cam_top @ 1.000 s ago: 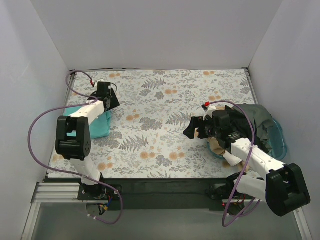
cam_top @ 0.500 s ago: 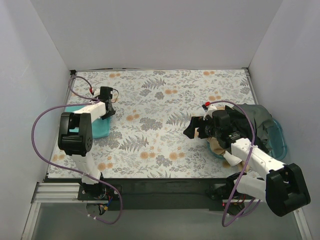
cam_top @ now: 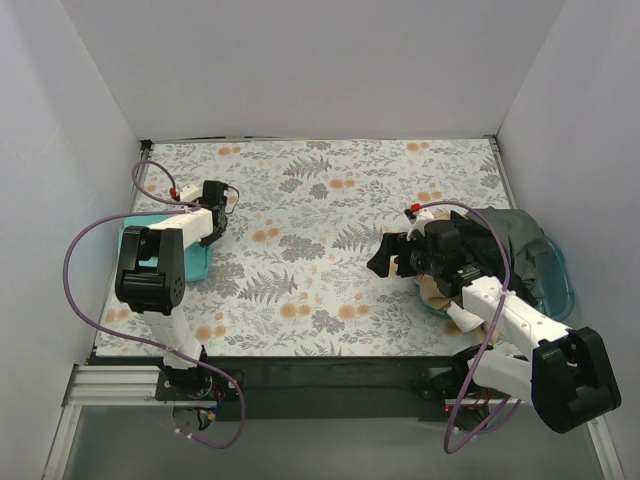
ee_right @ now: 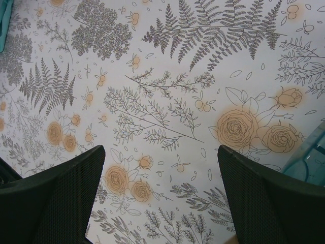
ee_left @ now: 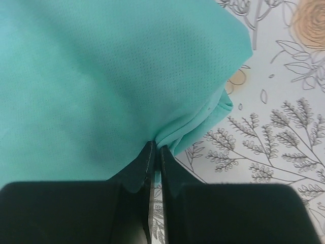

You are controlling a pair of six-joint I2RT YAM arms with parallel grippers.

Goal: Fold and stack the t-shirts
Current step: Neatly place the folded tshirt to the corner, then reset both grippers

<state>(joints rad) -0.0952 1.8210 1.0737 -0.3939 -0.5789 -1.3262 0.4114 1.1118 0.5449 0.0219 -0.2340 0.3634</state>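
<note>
The teal t-shirt (ee_left: 101, 76), a fine-pored matte knit lying in soft layers with a rounded corner, is spread just ahead of the left jaws and to their left. The left jaws are pressed together on a thin pinch of its edge. So little cloth is held that the pinch could be lost under a pull, or only the top layer dragged and the fold opened. The right jaws are held wide apart, with nothing between them, above the flat, floral-printed table (ee_right: 167, 91). To their right, a dark grey-olive t-shirt (cam_top: 515, 240) and a beige t-shirt (cam_top: 432, 290) are heaped limply in a translucent blue tub (cam_top: 562, 275).
</note>
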